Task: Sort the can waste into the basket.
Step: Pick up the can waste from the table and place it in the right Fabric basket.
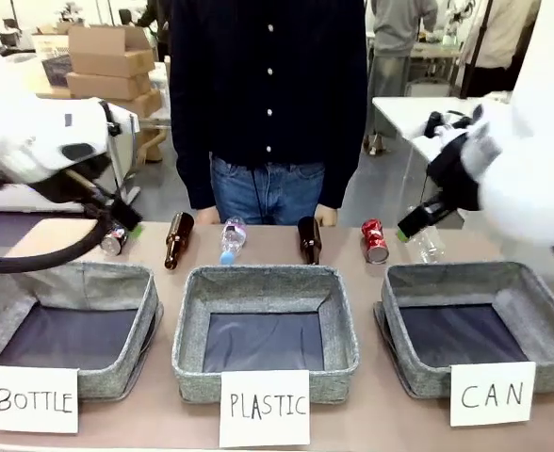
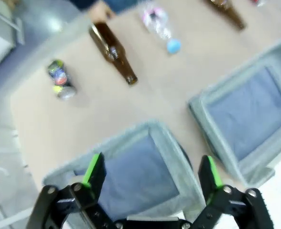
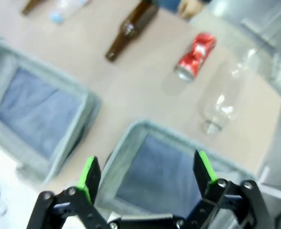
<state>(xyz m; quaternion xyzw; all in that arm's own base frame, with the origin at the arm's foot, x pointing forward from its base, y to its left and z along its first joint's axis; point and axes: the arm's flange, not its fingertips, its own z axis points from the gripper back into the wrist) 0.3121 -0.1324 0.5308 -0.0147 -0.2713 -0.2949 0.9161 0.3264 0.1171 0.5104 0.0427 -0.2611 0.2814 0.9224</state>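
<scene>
While both cans lie on the counter point(image 1: 369, 273), my right gripper point(image 3: 145, 162) hangs spread and empty over the CAN basket point(image 3: 145, 128). The red can point(image 3: 194, 56) lies just past the basket's far rim, near a clear bottle point(image 3: 221, 102). My left gripper point(image 2: 152, 164), equally wide, hovers above the BOTTLE basket point(image 1: 70, 273), with the blue can point(image 2: 60, 79) beyond it near the counter's corner. I'd take the red can first, closing across its dented middle. Blur makes the gap to the bottle look perhaps tight.
</scene>
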